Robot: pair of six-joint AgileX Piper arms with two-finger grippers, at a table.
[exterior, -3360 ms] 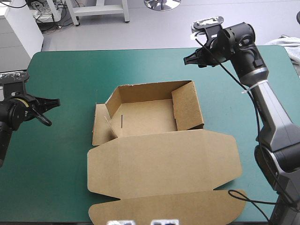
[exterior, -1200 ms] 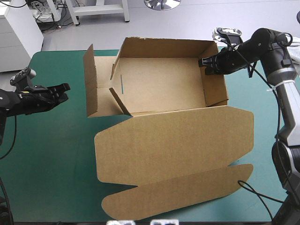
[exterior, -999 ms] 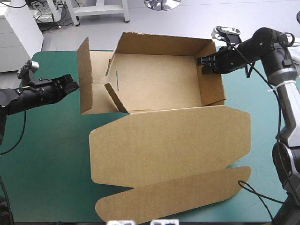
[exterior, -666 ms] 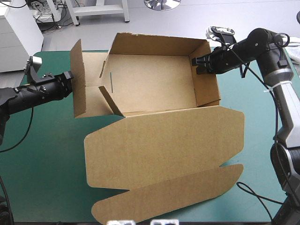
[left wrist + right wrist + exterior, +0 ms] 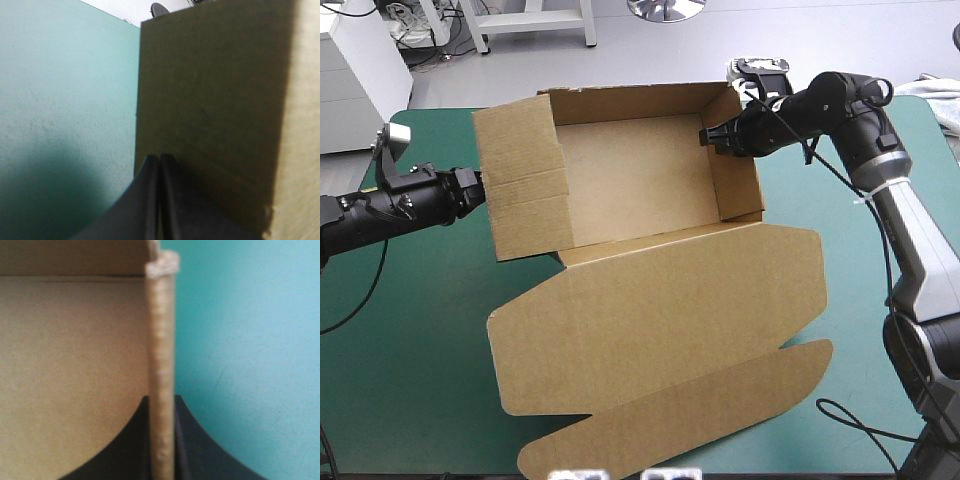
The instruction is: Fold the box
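The box point(image 5: 650, 190) is held up over the desk point(image 5: 410, 350), its open tray toward the far edge and its lid point(image 5: 660, 320) spread toward the near edge, with the tuck flap point(image 5: 690, 420) nearest of all. The left jaws, closed to a point, reach in from the desk's left and touch the outer face of the tray's left wall point(image 5: 525, 185). The right jaws reach in from the right and straddle the right wall point(image 5: 738, 165) near its far corner, one finger inside the tray and one outside.
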